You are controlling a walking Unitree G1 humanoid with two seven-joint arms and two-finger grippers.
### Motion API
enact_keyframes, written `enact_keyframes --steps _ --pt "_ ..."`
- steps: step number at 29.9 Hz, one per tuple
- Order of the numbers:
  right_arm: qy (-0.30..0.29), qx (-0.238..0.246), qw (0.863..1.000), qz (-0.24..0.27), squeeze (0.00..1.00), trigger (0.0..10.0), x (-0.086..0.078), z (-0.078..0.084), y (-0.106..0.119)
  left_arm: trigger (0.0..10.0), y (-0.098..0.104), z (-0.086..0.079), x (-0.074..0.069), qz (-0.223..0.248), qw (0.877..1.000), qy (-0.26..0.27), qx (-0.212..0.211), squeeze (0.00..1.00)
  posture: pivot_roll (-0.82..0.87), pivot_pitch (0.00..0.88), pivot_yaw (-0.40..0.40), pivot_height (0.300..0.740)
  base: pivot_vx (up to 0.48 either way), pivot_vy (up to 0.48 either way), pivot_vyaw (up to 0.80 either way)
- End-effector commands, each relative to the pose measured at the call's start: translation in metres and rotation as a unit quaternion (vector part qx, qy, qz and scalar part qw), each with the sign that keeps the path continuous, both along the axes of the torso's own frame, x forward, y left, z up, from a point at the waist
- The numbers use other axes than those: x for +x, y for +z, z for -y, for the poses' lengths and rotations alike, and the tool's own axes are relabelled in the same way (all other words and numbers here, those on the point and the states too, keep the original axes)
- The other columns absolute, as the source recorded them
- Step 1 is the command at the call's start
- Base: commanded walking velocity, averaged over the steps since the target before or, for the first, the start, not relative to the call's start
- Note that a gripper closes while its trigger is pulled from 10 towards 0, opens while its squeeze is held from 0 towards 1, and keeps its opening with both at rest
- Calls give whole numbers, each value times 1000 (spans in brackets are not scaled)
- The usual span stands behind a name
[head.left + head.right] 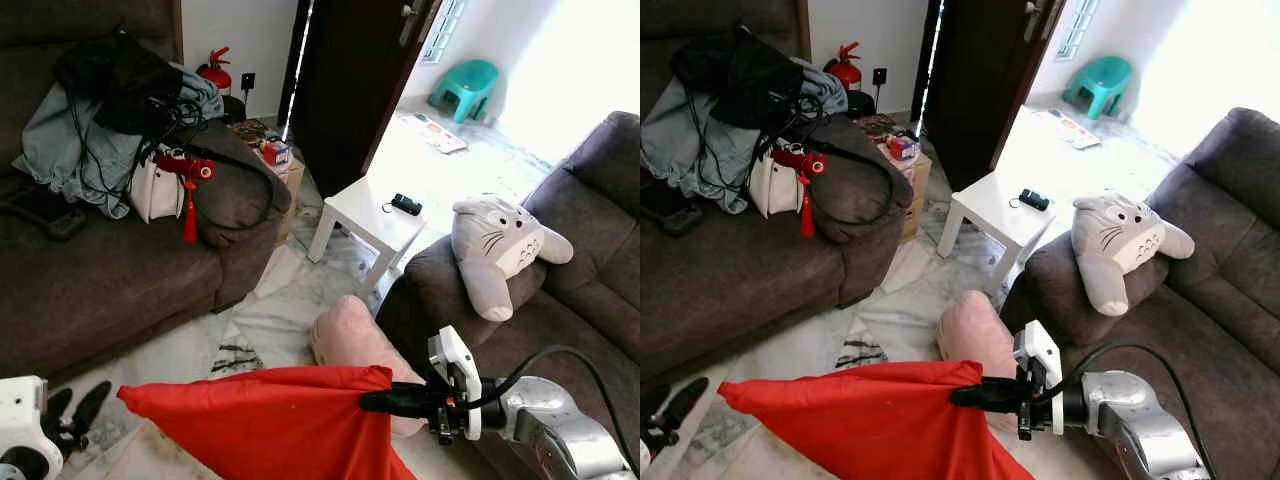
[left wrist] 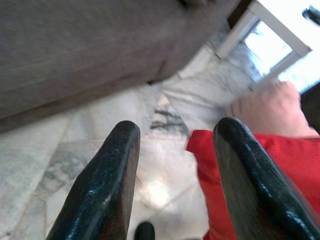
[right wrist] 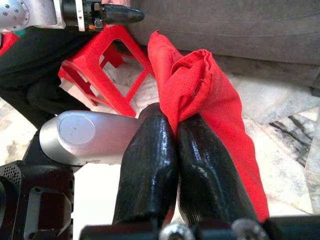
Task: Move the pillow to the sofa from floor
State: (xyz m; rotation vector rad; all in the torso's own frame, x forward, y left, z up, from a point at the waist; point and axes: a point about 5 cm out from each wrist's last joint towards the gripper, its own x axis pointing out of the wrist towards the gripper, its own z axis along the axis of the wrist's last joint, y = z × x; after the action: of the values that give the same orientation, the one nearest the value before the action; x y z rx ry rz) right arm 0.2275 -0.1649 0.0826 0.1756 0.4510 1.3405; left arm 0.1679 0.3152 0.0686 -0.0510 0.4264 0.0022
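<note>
Right pincer (image 1: pixel 372 401): clenched on red pillow (image 1: pixel 270 425) corner, lifting it clear.
Left pincer (image 2: pixel 175 165): released, beside pillow.
Sofa (image 1: pixel 590 300): behind right pincer.

A pink pillow (image 1: pixel 352 345) lies on the marble floor (image 1: pixel 280 310) beside the white side table (image 1: pixel 365 215).

Grey plush toy (image 1: pixel 497 248), white side table (image 1: pixel 368 215) (small black object on it), teal stool (image 1: pixel 465 85)

Bare floor (image 1: pixel 290 300) runs toward twelve o'clock; table (image 1: pixel 365 215) and pink pillow (image 1: pixel 350 340) crowd one o'clock.
</note>
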Motion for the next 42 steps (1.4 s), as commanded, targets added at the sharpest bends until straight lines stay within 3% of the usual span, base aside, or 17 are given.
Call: enact_keyframes --steps 1,9,15,25,27,28,29,33,34,36,38,39,42 --pt "-8 19 999 44 0 0 11 3 14 10000 -1 16 2 -12 999 -45 6 0 322 27 -244 740 0 0 0" --pt "-15 44 998 37 0 0 1 -14 6 10000 1 21 0 -11 998 -64 2 0 336 36 -172 740 0 0 0" --pt "-34 64 997 28 0 0 -10 -23 -1 10000 12 22 7 -31 992 -124 12 0 330 42 -102 740 0 0 0" --pt "-45 72 996 27 0 0 -16 -26 -2 10000 19 22 9 -45 986 -162 17 0 309 51 -84 740 0 0 0" --pt "-46 73 996 28 0 0 -16 -23 0 10000 20 21 10 -29 989 -144 -27 0 308 53 -89 740 0 0 0" --pt "-46 73 996 28 0 0 -15 -20 2 10000 23 20 10 -5 988 -125 -89 0 306 55 -101 740 0 0 0" --pt "-45 72 996 29 0 0 -15 -19 3 10000 25 19 10 8 987 -116 -106 0 303 56 -106 740 0 0 0" --pt "-44 69 996 30 0 0 -13 -16 4 10000 27 15 11 28 986 -94 -137 0 304 61 -117 740 0 0 0" --pt "-41 63 997 33 0 0 -11 -15 5 10000 27 6 11 53 983 -57 -167 0 304 58 -126 740 0 0 0" --pt "-40 62 997 34 0 0 -10 -14 5 10000 27 4 12 60 982 -47 -175 0 301 58 -132 740 0 0 0" --pt "-37 62 997 35 0 0 -9 -14 7 10000 27 -9 12 82 980 5 -181 0 303 56 -139 740 0 0 0" --pt "-34 61 997 37 0 0 -7 -14 9 10000 24 -22 12 97 975 64 -188 0 301 54 -144 740 0 0 0" --pt "-32 59 997 38 0 0 -6 -14 9 10000 23 -28 12 105 971 94 -194 0 296 49 -149 740 0 0 0"
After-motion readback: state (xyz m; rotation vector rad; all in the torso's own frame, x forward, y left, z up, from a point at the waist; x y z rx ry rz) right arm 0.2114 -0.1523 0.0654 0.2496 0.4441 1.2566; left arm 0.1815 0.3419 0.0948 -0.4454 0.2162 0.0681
